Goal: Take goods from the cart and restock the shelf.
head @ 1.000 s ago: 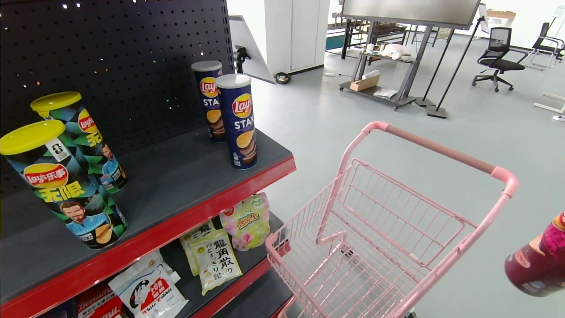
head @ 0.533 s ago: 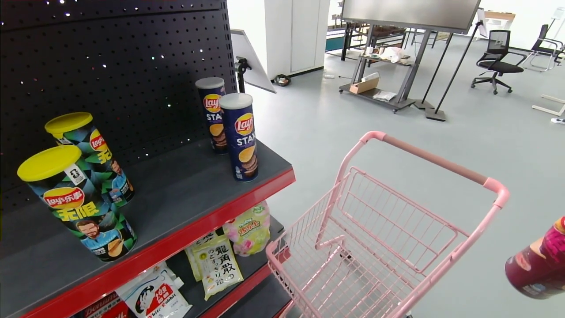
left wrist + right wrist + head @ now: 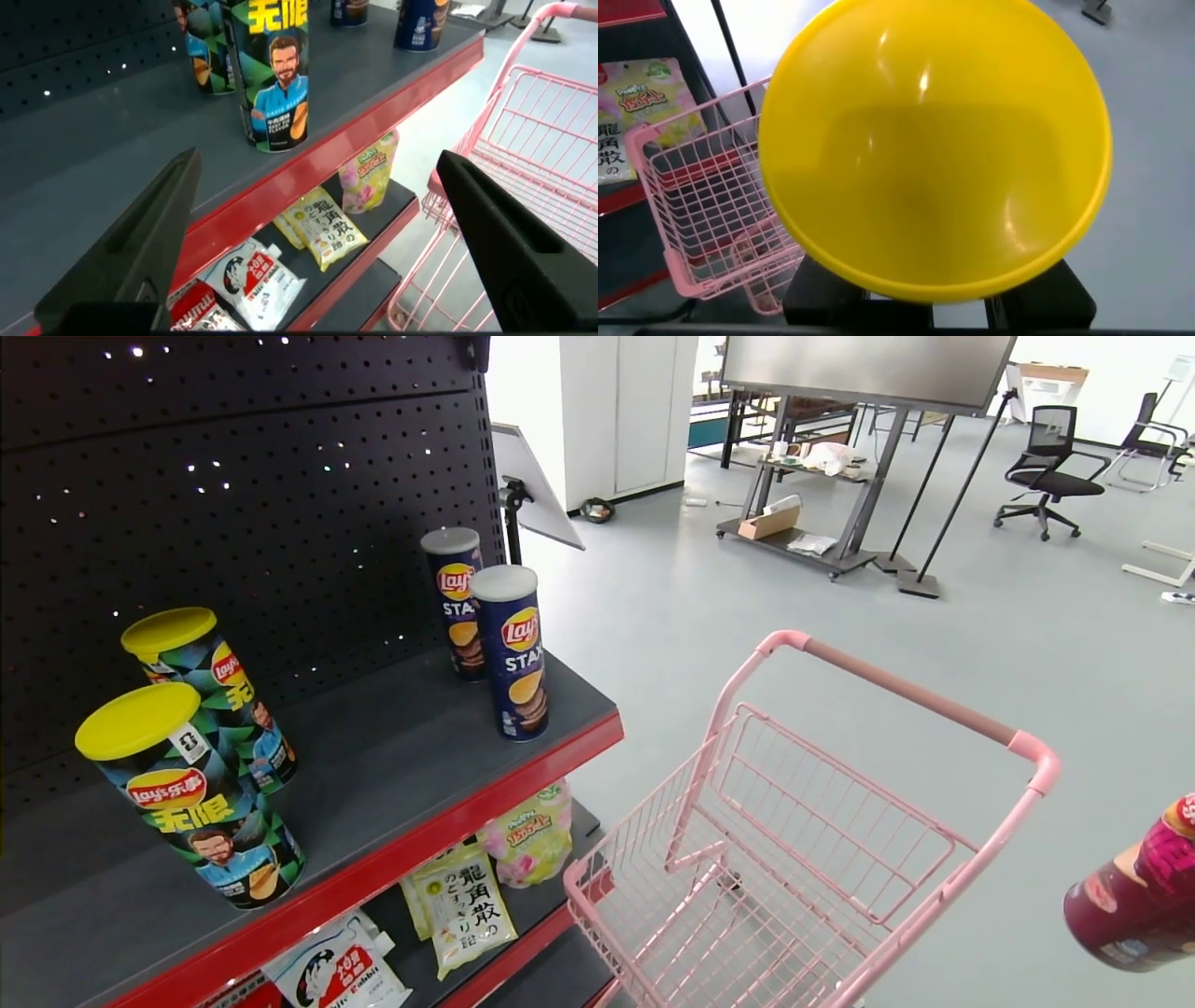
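Note:
A maroon chip can [image 3: 1131, 907] hangs in the air right of the pink cart [image 3: 896, 686], at the head view's right edge. My right gripper [image 3: 929, 301] is shut on it, and the can's yellow lid [image 3: 934, 149] hides the fingers' ends. The cart's basket looks empty. On the dark shelf [image 3: 401, 756] stand two yellow-lidded green cans [image 3: 201, 803] and two blue cans [image 3: 516, 653]. My left gripper [image 3: 320, 161] is open and empty, low before the shelf's red edge [image 3: 374, 121], facing a green can [image 3: 274, 79].
Snack bags [image 3: 462, 905] lie on the lower shelf under the red edge. A black pegboard [image 3: 243, 495] backs the shelf. Bare shelf surface lies between the green and blue cans. Beyond the cart are open grey floor, a rack [image 3: 803, 537] and office chairs [image 3: 1050, 476].
The head camera has shifted, so shelf and cart sit lower in the picture. The maroon can keeps its place at the right edge.

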Controlling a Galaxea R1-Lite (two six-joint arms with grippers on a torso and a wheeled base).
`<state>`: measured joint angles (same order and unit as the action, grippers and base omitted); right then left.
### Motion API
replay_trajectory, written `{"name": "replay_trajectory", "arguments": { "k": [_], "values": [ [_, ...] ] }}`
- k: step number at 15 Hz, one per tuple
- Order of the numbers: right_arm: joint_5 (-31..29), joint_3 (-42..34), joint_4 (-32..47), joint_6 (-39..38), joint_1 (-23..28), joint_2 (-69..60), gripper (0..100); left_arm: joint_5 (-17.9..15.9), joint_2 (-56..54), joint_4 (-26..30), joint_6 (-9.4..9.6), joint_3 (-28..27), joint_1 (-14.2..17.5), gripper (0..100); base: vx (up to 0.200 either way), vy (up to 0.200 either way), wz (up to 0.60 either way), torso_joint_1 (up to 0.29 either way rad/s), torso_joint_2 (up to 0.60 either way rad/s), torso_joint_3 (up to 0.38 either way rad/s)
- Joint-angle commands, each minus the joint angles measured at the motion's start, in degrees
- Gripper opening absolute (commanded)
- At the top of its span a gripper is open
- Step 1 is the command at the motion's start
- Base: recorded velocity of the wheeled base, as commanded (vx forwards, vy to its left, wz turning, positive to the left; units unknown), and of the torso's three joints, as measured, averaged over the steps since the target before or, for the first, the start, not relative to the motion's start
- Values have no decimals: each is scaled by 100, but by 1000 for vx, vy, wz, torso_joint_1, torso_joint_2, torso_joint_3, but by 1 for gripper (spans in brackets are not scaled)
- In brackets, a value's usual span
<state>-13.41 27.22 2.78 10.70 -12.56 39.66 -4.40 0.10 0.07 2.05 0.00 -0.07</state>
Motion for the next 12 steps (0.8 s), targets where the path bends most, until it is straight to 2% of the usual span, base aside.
{"name": "replay_trajectory", "arguments": {
  "k": [1,12],
  "values": [
    [-4,-68,3,2,-1,25,0,1,-1,1,-3,0,-1,100,0,0,0,36,-56,-36],
    [23,-173,-41,2,-28,51,0,1,-1,1,6,0,-1,100,0,0,600,8,-6,-2]
  ]
}}
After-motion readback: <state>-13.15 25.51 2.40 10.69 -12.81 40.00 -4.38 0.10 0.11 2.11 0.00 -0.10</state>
